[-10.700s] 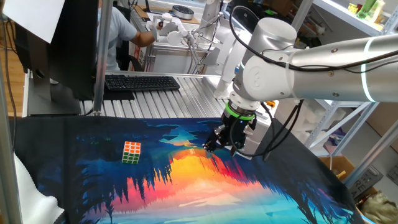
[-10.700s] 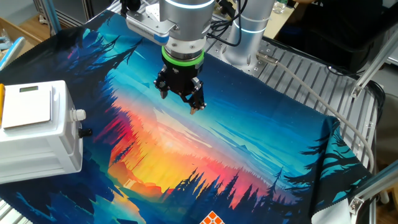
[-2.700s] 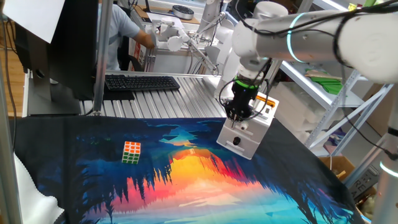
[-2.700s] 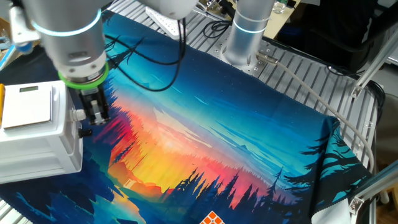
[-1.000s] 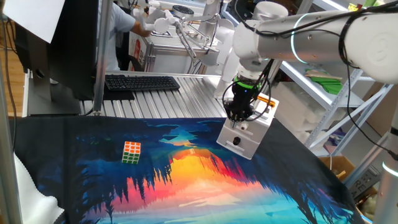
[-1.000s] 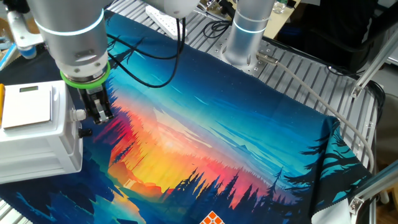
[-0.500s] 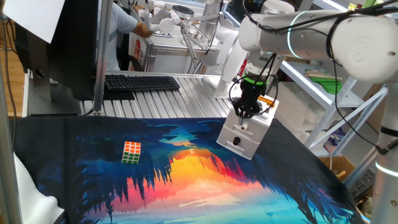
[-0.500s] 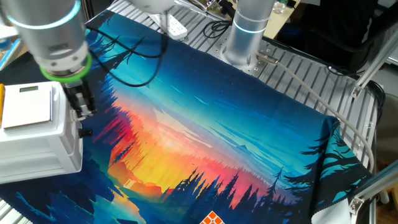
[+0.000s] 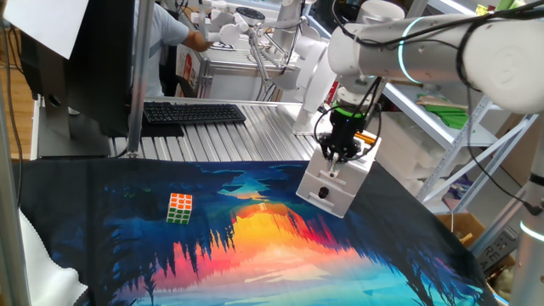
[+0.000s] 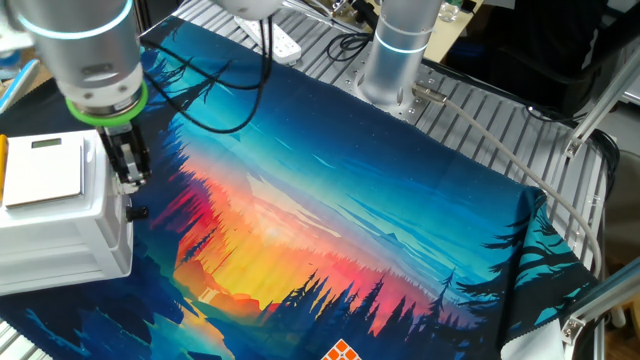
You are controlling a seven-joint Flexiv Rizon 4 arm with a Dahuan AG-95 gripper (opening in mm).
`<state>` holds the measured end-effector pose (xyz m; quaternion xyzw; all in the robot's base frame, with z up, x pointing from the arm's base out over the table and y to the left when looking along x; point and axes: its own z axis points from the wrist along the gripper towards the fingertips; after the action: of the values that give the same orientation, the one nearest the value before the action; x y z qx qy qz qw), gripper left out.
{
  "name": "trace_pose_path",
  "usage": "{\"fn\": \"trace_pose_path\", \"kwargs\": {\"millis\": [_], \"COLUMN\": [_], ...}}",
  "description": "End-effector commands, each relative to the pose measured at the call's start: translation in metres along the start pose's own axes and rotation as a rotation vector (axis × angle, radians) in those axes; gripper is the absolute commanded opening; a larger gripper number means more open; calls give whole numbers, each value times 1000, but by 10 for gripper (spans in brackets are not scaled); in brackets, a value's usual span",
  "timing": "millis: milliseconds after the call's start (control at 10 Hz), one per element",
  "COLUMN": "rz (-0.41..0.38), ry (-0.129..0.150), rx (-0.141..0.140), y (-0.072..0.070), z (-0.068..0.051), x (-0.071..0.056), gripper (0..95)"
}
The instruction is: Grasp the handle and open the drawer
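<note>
The drawer (image 9: 338,182) is a small white box at the right of the mat; it also shows at the left edge of the other fixed view (image 10: 55,225). Its handle (image 9: 323,192), a small black knob, sits free low on the front panel and also shows in the other view (image 10: 136,212). My gripper (image 9: 337,158) points straight down at the drawer's top front edge, above the handle and apart from it. In the other view my gripper (image 10: 130,180) has its fingers close together and nothing shows between them. It hides a small white knob above the handle.
A multicoloured puzzle cube (image 9: 179,207) lies on the left of the colourful mat (image 9: 255,246), and its corner shows in the other view (image 10: 341,352). A keyboard (image 9: 194,112) lies on the slatted metal table behind. The arm's base (image 10: 400,50) stands at the right.
Since a second ago my gripper has moved from beside the drawer's front to over its top front edge. In the last half second it has barely moved.
</note>
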<state>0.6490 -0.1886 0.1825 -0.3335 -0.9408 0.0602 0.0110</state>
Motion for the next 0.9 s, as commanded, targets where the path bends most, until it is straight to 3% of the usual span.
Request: {"fn": "trace_pose_path", "kwargs": {"millis": [100,300,900], "rz": [104,151,184], "ry": [4,1,6], "rx": [-11,-34,-52], "y": [-3,-5,-6], "z": [0,4,6], "x": [-10,-16,-15], "gripper": [190,190,190]}}
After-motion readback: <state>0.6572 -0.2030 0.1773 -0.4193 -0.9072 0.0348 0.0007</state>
